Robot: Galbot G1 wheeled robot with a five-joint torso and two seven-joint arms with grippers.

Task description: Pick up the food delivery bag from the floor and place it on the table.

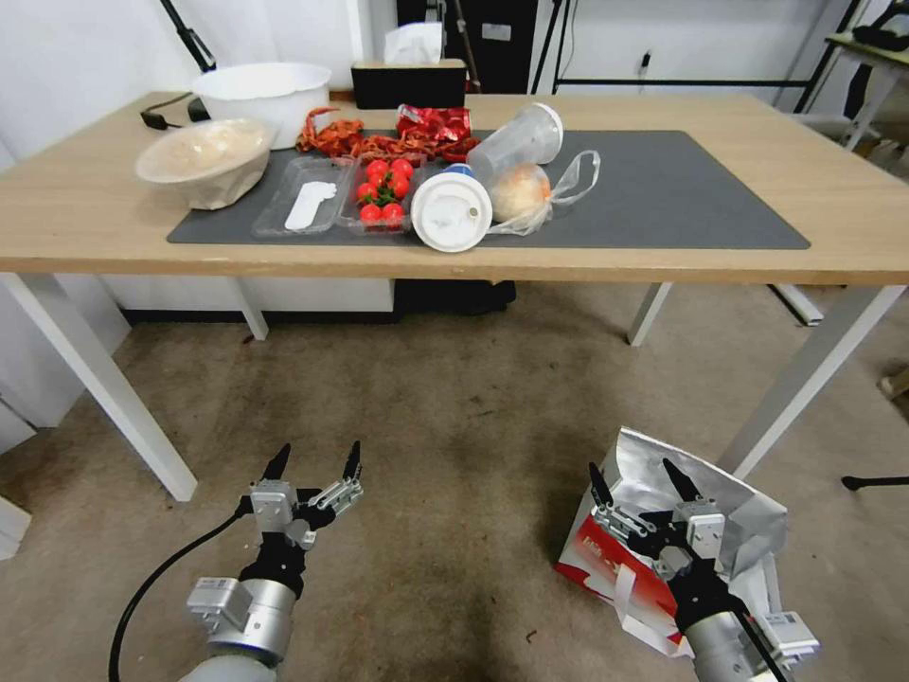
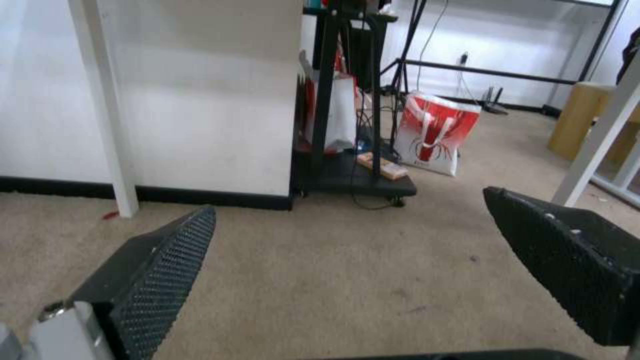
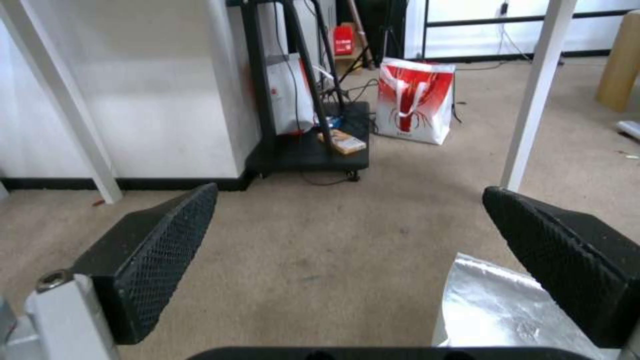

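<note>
While the bag (image 1: 663, 540) is sitting on the floor (image 1: 454, 426) by the table (image 1: 663, 260) leg, both claws are hanging spread and empty.
The right claw (image 1: 644, 483) is hovering over its foil mouth; the left claw (image 1: 314, 461) is idling. Pinching only the thin foil is risking a tear or slip.

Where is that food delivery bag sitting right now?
In the head view the food delivery bag stands on the floor at the robot's right, beside the table's white leg, with the open right tool above its foil-lined mouth.
</note>
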